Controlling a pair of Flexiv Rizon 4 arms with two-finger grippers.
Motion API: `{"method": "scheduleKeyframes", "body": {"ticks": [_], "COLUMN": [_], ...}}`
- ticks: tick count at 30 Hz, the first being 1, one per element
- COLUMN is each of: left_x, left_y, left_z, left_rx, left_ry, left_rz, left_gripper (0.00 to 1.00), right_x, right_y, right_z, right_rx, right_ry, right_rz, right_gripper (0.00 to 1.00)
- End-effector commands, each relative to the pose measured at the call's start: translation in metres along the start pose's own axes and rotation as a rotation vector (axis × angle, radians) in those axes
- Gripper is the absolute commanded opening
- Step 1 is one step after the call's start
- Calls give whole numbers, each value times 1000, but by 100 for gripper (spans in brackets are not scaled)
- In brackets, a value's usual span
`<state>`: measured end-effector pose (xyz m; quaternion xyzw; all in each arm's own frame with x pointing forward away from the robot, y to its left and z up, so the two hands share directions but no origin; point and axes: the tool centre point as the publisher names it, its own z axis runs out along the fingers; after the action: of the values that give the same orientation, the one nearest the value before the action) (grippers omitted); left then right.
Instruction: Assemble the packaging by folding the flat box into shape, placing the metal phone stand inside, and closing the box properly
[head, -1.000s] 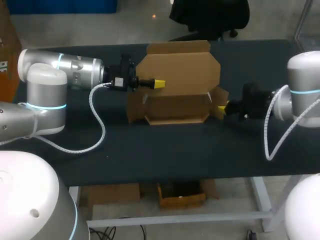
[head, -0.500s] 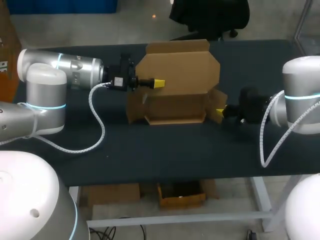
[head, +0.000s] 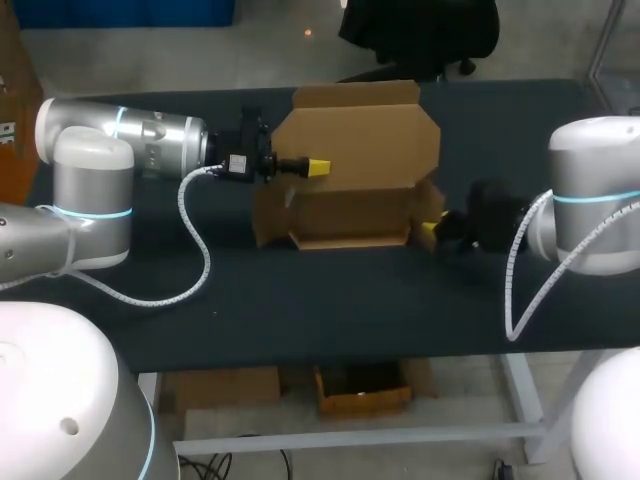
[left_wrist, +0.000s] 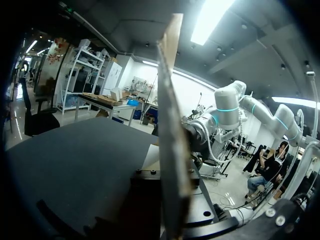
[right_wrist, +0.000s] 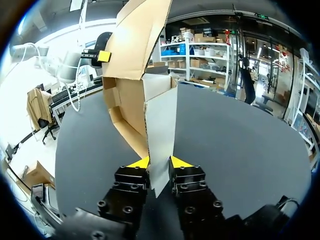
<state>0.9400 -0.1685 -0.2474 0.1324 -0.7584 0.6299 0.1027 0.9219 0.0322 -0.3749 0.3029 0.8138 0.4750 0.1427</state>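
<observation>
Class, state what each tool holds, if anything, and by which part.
Both grip the brown cardboard box: right tool its side flap, left tool its lid panel.

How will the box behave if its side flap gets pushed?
The box looks like thin cardboard, so it is probably light and apt to slide. The flap pinched in the right hand is creased where it joins, so it likely hinges rather than resists.

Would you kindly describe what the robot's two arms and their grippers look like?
The left arm and right arm are rounded silver-white cylinders with glowing cyan rings at the joints. Each ends in a black wrist block. The left gripper and right gripper are black with bright yellow tips. A white coiled cable hangs from each wrist: the left cable and the right cable.
</observation>
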Motion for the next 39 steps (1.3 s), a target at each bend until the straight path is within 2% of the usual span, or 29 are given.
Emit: {"method": "scheduleKeyframes", "body": {"ticks": [1,7,11,25,39], "left_x": [-2,-2,-2,-2,-2], "left_y": [4,4,4,4,4], "left_z": [2,2,2,2,2], "left_rx": [1,1,1,1,1], "left_ry": [0,0,0,0,0], "left_rz": [0,0,0,0,0], "left_gripper": [0,0,0,0,0], "right_x": [6,14,21,47,74], "right_y": [-3,-2,-3,-3,-14], "right_z": [7,11,14,18,-3], "right_rx": [-8,-5,0,-2,-1], "right_ry": [-10,-13,-22,-9,-68], "right_rz": [2,6,10,2,17], "right_gripper": [22,24,29,30,31]}}
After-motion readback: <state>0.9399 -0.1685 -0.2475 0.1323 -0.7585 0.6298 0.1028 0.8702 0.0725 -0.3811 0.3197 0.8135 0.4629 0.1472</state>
